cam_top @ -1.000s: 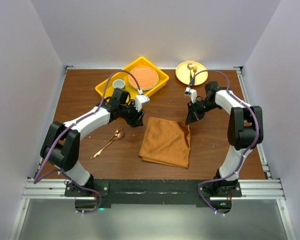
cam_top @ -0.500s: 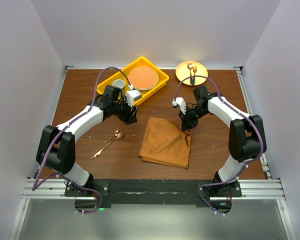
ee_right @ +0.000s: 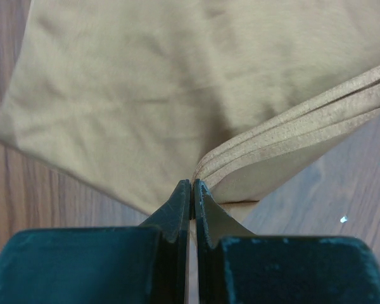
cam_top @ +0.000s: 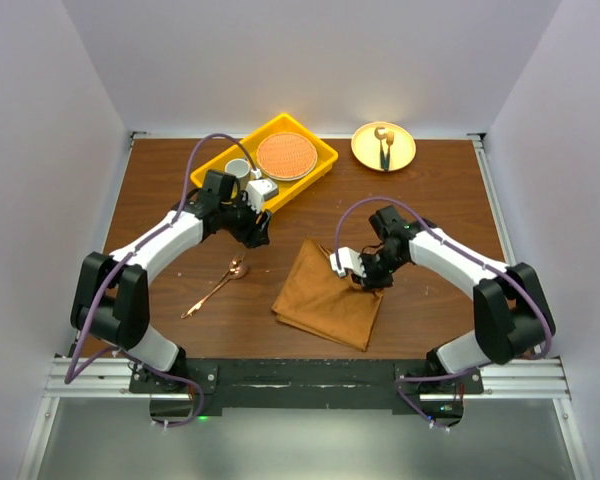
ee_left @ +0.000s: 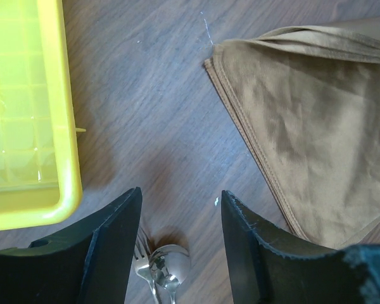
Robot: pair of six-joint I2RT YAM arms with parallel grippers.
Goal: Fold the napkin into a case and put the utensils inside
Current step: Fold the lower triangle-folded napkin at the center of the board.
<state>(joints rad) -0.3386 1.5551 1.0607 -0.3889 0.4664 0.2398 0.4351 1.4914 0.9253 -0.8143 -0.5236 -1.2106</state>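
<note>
The rust-brown napkin (cam_top: 323, 302) lies folded in several layers on the table in front of the arms. My right gripper (cam_top: 362, 278) is shut on the napkin's far right corner, whose stacked edges curl up at the closed tips in the right wrist view (ee_right: 192, 183). The copper spoon (cam_top: 218, 286) lies left of the napkin, with a fork (ee_left: 141, 261) against it. My left gripper (cam_top: 257, 235) is open and empty above the table, behind the spoon's bowl (ee_left: 171, 267). The napkin's far left corner (ee_left: 304, 120) shows to its right.
A yellow tray (cam_top: 321, 151) at the back holds a round orange plate (cam_top: 285, 155) and a white cup (cam_top: 238, 168); its corner (ee_left: 58, 126) is close to my left gripper. A yellow plate (cam_top: 397, 158) with a dark-handled utensil (cam_top: 384, 148) sits at the back right.
My right gripper came forward and left from near the yellow plate, closed on the napkin's corner and drew it toward the front, shifting the cloth. My left gripper backed off toward the yellow tray.
</note>
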